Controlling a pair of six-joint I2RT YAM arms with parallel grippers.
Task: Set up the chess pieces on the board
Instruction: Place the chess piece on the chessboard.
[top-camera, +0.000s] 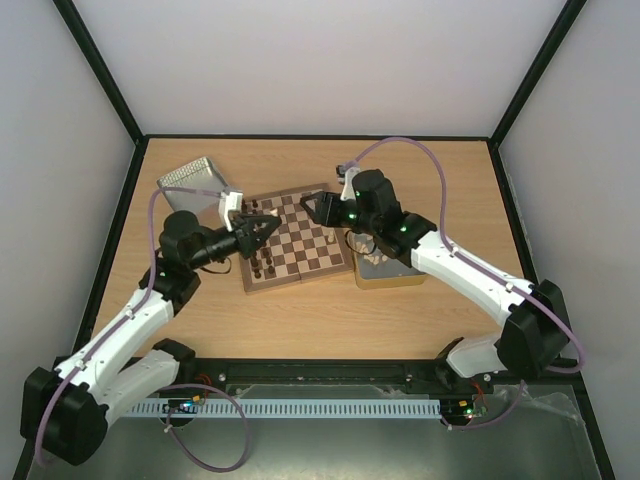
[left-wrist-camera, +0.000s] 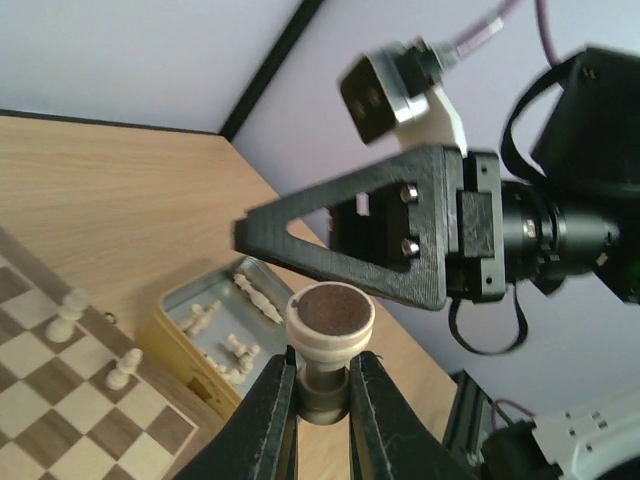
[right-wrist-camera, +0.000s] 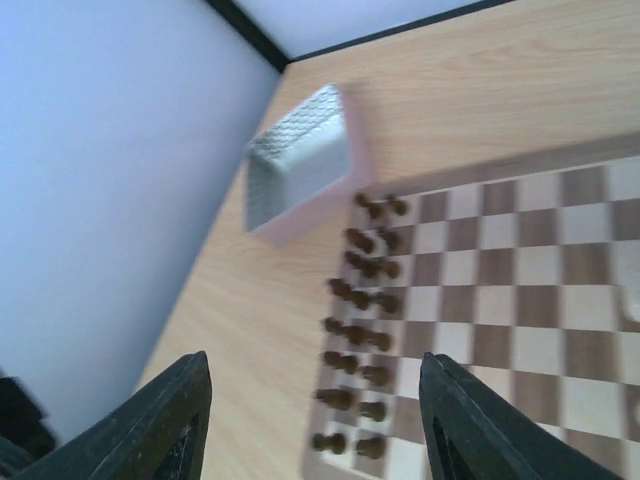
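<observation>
My left gripper (left-wrist-camera: 322, 372) is shut on a cream chess piece (left-wrist-camera: 330, 318), held in the air with its round brown-felt base towards the camera. In the top view it (top-camera: 270, 226) is over the left part of the board (top-camera: 300, 262). My right gripper (top-camera: 309, 207) is open and empty over the board's far edge, its fingers (right-wrist-camera: 183, 418) spread wide above the board (right-wrist-camera: 520, 300), close in front of the held piece. Two cream pawns (left-wrist-camera: 67, 314) stand on the board near its right edge (top-camera: 331, 237). More cream pieces lie in a yellow-sided tin (left-wrist-camera: 214, 325).
Dark brown pieces (right-wrist-camera: 362, 320) fill two rows along the board's left side (top-camera: 262, 264). An empty metal tin (right-wrist-camera: 298, 170) sits off the board's far-left corner (top-camera: 193, 178). The tin of cream pieces (top-camera: 386, 268) sits against the board's right side.
</observation>
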